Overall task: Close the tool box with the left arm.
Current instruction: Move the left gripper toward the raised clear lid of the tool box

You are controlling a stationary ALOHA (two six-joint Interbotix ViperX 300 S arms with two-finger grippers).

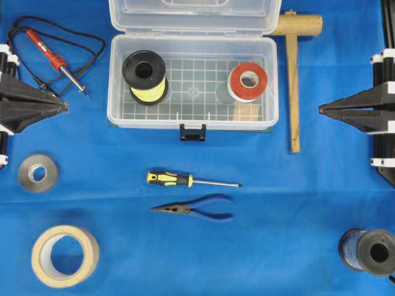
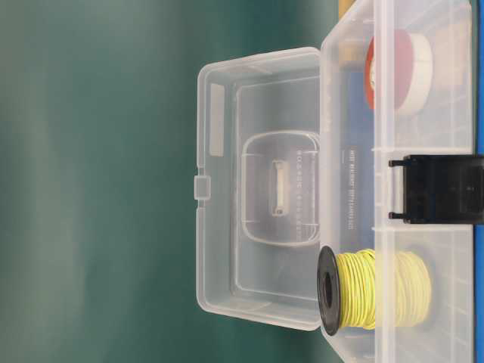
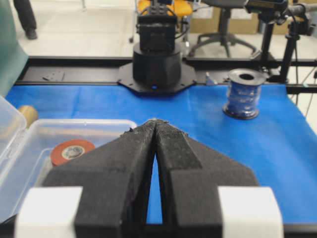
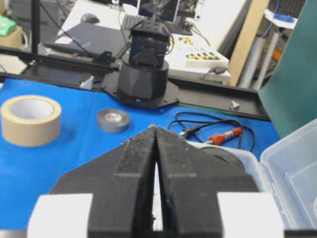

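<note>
Two spools (image 1: pixel 144 73) in tool box (image 1: pixel 192 117); screwdriver (image 1: pixel 191 180), pliers (image 1: pixel 196 209) in front

Each arm terminates in a black two-fingered end effector. The left end effector (image 1: pixel 62 106) and right end effector (image 1: pixel 324 110) are identical in build: two long fingers tapering to a sharp wedge, triangular in outline from overhead. In the wrist views the finger (image 3: pixel 133 158) surfaces show a coarse, grainy matte texture with slightly ragged tip edges. A white rectangular block (image 3: pixel 48 212) sits at the base of each finger. White collars (image 1: pixel 382 59) band the black carriage members behind the fingers. Each arm base (image 3: pixel 157 67) is a black cylindrical housing on an octagonal black plate.
</note>
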